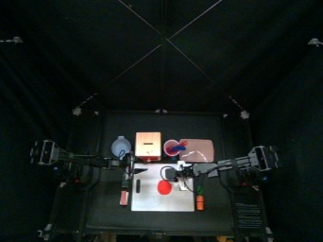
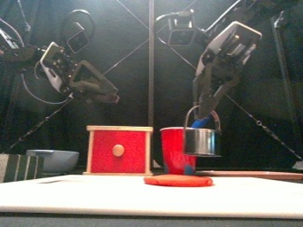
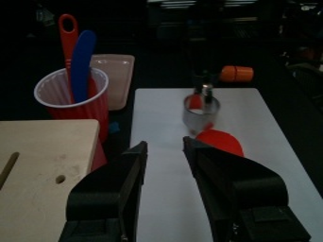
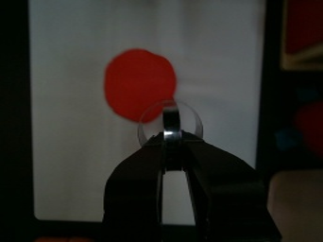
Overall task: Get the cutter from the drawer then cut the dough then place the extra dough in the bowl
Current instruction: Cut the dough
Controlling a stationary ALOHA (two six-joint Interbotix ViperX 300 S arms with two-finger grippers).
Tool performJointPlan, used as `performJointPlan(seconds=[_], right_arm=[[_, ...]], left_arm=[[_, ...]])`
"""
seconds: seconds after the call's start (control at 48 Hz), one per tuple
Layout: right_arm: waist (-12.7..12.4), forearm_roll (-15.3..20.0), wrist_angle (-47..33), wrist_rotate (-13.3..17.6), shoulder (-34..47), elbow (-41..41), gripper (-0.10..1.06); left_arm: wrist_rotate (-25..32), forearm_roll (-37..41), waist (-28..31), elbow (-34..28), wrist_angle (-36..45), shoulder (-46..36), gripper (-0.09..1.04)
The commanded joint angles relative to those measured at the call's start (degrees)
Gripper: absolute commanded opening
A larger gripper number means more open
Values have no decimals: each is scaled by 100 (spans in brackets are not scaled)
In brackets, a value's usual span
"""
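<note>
Left arm: comes in from the left and hangs above the table's left half. The left gripper (image 3: 163, 145) is raised over the near corner of the box, its fingers parted with nothing between them.
Right arm: reaches down from the right over the board. The right gripper (image 4: 171, 138) has its fingers pinched together on the cutter's wire handle.
Board: we see a white rectangular cutting board (image 1: 158, 213) lying flat on the front half of the table.
Box: a pale wooden box with a red drawer front (image 2: 119, 149) stands behind the board, left of centre, with the red front facing the table's front edge.
Tray: a flat pink tray (image 1: 202, 149) lies at the back, right of the box.
Bowl: a blue-grey bowl with small handles (image 2: 53, 160) sits just left of the box.
Cup: a red cup (image 3: 70, 99) stands between box and tray. It holds a blue toy knife (image 3: 82, 61) and a red toy knife (image 3: 66, 33), both upright.
Dough: a flat red disc of dough (image 2: 178, 180) lies on the board, near its middle.
Cutter: the round metal cutter (image 2: 203, 140) hangs from the right gripper, lifted clear of the board. It is close beside the dough on its right (we cannot tell whether its rim overlaps the disc's edge).
</note>
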Motion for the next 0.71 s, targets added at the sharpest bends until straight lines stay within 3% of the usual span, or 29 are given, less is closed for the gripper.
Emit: performJointPlan(seconds=[0.021, 0.167, 0.708], right_arm=[[9, 62, 114, 9, 132, -378, 50], [-9, 44, 123, 167, 290, -562, 50], [-35, 237, -53, 185, 571, -650, 50]], left_arm=[[18, -26, -18, -53, -44, -9, 77], [18, -26, -18, -9, -44, -9, 77], [9, -26, -18, 44, -35, -9, 77]])
